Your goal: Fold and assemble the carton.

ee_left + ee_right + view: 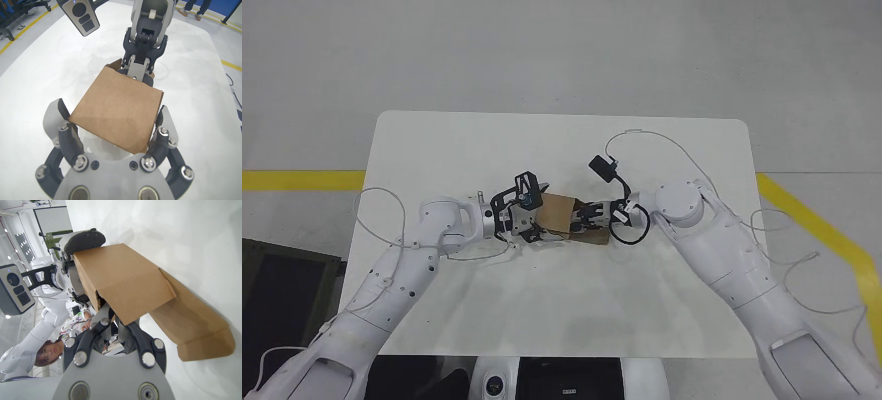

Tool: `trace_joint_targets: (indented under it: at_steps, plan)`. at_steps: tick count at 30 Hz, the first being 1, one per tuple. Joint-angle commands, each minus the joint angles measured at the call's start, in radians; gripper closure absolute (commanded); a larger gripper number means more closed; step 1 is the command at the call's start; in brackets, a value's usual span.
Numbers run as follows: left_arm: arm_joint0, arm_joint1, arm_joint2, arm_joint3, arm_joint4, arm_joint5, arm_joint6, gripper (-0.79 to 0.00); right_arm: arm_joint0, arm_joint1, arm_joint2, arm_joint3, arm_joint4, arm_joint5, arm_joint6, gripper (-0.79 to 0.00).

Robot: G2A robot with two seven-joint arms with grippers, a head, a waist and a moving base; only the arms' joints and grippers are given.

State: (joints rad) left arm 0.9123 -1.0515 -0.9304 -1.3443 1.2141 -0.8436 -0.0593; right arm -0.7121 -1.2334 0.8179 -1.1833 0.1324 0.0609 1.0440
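Observation:
A brown carton [560,210] is held a little above the middle of the white table [562,310], between both arms. In the left wrist view my left gripper [111,115] straddles the carton [117,113], one pad by each side edge, wide open. My right gripper [139,75] comes from the opposite side, its fingers pinched on the carton's far edge. In the right wrist view the right gripper [113,313] is partly hidden behind the top panel [122,279], and a long flap [189,323] hangs out toward the table.
Thin white cables lie on the table: one [662,140] loops at the far right and another [382,200] at the left edge. Yellow floor tape [302,180] runs beside the table. Bare tabletop lies in front of and behind the carton.

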Motion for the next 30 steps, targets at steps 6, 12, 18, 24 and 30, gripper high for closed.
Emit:
trace_joint_targets:
  at_steps: [6, 12, 18, 24, 30]
  plan:
    - [0.002, -0.003, -0.001, -0.002, 0.006, -0.002, -0.002, -0.785, 0.029, -0.020, -0.027, 0.053, 0.024, -0.025, 0.002, 0.000]
    - [0.005, -0.003, -0.008, -0.005, 0.010, -0.004, 0.000, -0.785, 0.021, -0.010, 0.005, 0.064, 0.021, -0.031, 0.024, 0.000]
    - [0.012, -0.003, -0.015, -0.013, 0.012, -0.002, 0.000, -0.785, -0.013, 0.016, 0.066, 0.022, 0.001, -0.017, 0.047, 0.000]
    - [0.017, -0.003, -0.022, -0.019, 0.017, -0.002, -0.002, -0.785, -0.048, 0.050, 0.140, -0.036, -0.053, 0.015, 0.082, 0.000]
    - [0.020, -0.004, -0.025, -0.022, 0.019, -0.005, -0.005, -0.785, -0.055, 0.068, 0.176, -0.072, -0.124, 0.019, 0.069, 0.000]
